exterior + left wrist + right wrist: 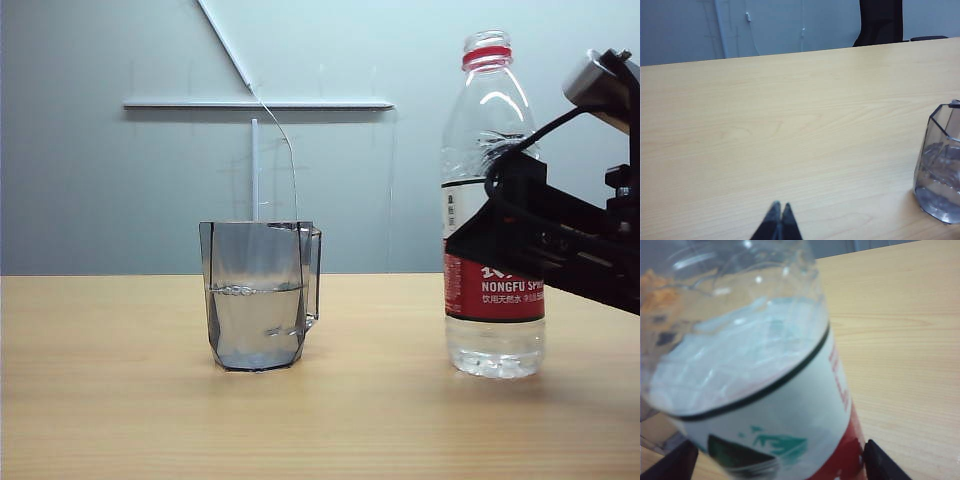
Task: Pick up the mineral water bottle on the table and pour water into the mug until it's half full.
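The mineral water bottle [490, 120] stands upright on the table [120, 400] at the right, uncapped, with a little water at its base. My right gripper [490, 235] reaches in from the right at label height. In the right wrist view its black fingers [877, 462] flank the label of the bottle [765, 390], spread wide and open. The grey faceted mug [260, 300] stands left of the bottle, with water [255, 325] up to about half its height. My left gripper [779, 206] hovers low over bare table, shut and empty, with the mug [942, 175] off to one side.
A grey wall with a white rail [260, 103] rises behind the table's far edge. A dark chair back [881, 22] stands beyond the table in the left wrist view. The black right arm [590, 250] fills the right side beside the bottle.
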### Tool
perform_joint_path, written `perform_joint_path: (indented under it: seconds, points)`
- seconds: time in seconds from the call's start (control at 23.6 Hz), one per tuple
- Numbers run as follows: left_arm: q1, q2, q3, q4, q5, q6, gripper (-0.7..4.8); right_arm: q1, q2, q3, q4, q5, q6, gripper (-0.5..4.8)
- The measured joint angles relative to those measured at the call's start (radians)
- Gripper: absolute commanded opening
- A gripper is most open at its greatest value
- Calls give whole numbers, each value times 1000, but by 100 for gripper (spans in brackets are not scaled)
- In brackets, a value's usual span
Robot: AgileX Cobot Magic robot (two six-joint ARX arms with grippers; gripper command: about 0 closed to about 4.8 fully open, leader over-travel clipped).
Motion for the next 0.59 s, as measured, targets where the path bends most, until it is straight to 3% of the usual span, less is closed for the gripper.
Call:
perform_joint_path:
  seconds: [0.59]
  points:
    - [0,0,0,0,0,0,-2,24,-7,0,-15,47,1,479]
